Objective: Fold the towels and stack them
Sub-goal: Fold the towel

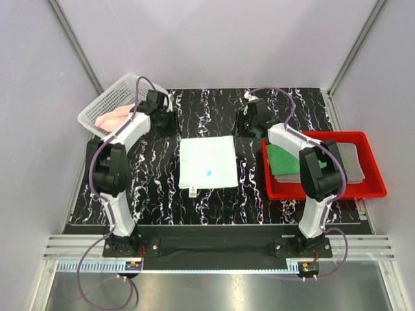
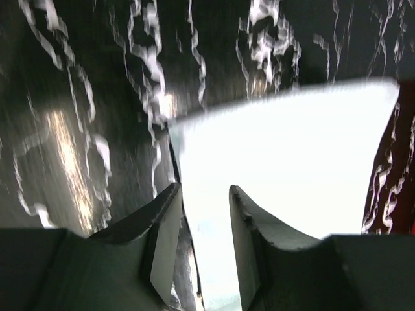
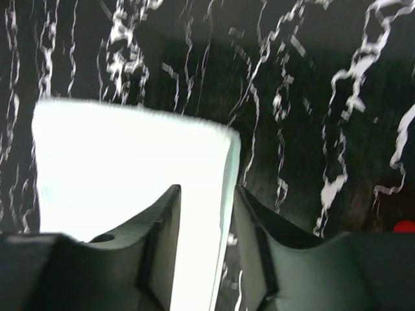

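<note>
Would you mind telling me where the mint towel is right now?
In the top view, the mint towel lies flat at the middle of the table, between the basket at far left and the red tray at right.

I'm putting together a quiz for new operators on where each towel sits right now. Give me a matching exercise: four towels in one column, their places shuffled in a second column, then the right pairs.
Things
1. pale mint-white cloth towel
2. pink cloth towel
3. dark green cloth towel
4. grey cloth towel

Places
A. left part of the red plastic tray
B. inside the white mesh basket
C. spread flat in the middle of the black marbled table
D. right part of the red plastic tray

Pairs: 1-C; 2-B; 3-A; 4-D
</note>
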